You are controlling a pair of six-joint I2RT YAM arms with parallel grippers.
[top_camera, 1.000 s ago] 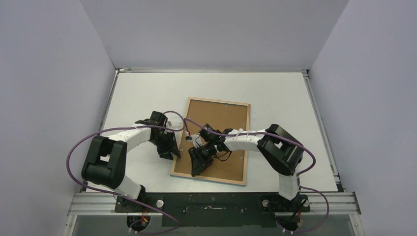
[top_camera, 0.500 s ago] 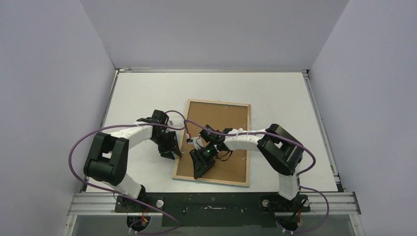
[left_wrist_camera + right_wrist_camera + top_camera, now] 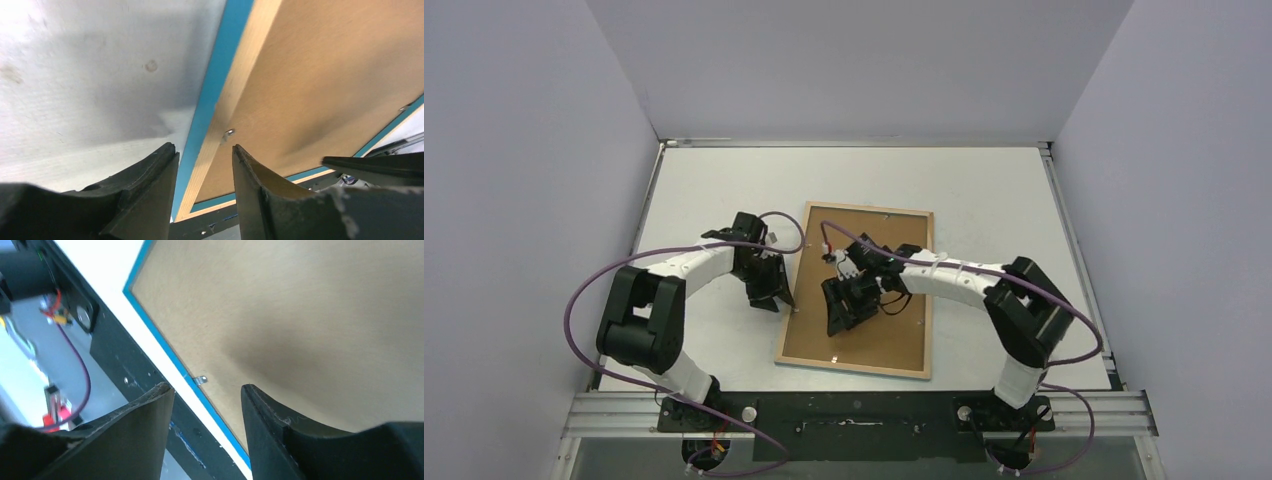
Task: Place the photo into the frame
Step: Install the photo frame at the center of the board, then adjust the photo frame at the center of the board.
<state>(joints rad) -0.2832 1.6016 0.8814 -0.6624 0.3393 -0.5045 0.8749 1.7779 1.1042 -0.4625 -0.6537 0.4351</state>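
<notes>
The frame [image 3: 870,209] lies face down on the table [image 3: 984,190], its brown backing board [image 3: 879,245] turned up and its pale wood rim all round.

The left claw [image 3: 769,296] hangs at the frame's left rail with its fingers spread and nothing pinched between them. From its wrist camera, the left claw [image 3: 202,150] looks along that rail: the blue outer edge and the wood-coloured back of the frame [image 3: 240,65] run through the gap between its tips. A small metal tab [image 3: 229,132] sits on the rail just ahead of the tips, and bare table spreads off to one side.

The right claw [image 3: 850,304] hovers over the middle of the backing board, between the frame's long rails, also spread and holding nothing. From its wrist camera, the right claw [image 3: 207,387] has the board [image 3: 300,315] filling the view ahead. A second tab [image 3: 202,380] sits at the frame's blue edge right in the gap between its fingers.
</notes>
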